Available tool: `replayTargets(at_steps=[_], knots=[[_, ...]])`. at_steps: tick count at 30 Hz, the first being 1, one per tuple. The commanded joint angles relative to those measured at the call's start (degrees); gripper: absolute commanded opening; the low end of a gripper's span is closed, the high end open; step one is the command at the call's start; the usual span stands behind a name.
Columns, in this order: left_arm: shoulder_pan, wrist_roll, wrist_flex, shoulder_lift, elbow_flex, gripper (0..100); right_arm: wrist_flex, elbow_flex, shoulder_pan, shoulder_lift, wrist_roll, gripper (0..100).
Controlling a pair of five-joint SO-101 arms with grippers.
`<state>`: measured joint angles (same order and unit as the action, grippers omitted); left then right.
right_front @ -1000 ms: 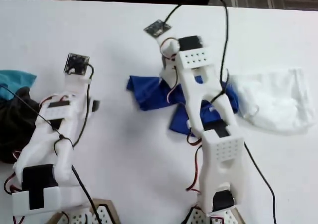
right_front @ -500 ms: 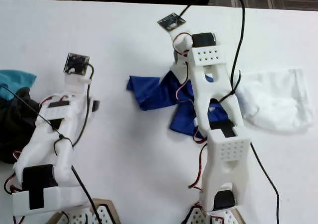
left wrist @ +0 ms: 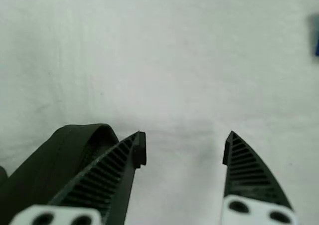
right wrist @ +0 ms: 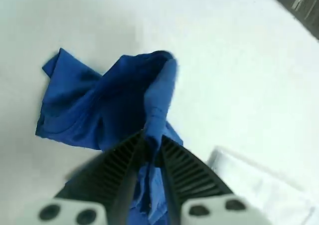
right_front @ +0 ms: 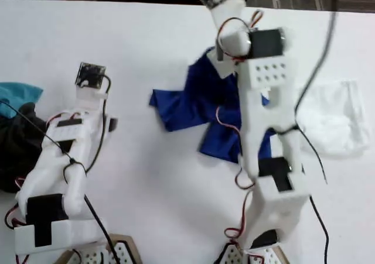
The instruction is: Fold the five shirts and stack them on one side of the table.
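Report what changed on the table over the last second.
The right arm swung toward the far edge of the table. Its right hand, shut on the blue shirt, dragged a fold of cloth that way. The left arm with its open left hand, the white shirt, the black garment and the teal garment stayed put.

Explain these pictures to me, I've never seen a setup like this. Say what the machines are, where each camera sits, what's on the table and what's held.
These are two small white robot arms at a white table. One picture looks down from above; the other two come from cameras on the arms' wrists. The left arm's fingers are open over bare table. The right arm's fingers are shut on a fold of the blue shirt. A white shirt lies beside it; a black cloth and a teal cloth sit near the left arm.
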<state>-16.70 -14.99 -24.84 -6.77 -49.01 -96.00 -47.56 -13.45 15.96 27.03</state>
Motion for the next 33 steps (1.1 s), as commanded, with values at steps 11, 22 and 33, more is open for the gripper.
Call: replayTargets(at_steps=[11, 22, 33], knots=[[11.52, 0.44, 0.53, -2.64, 0.04, 27, 10.68, -2.64, 3.56, -3.56, 2.99, 2.1], [34.64, 0.35, -1.23, -2.64, 0.4, 27, 19.74, -3.08, 17.27, 4.97, 2.9, 2.1], [45.27, 0.62, 4.92, -2.73, 3.03, 27, 22.2, -2.55, 18.15, 5.41, -1.14, 2.1]])
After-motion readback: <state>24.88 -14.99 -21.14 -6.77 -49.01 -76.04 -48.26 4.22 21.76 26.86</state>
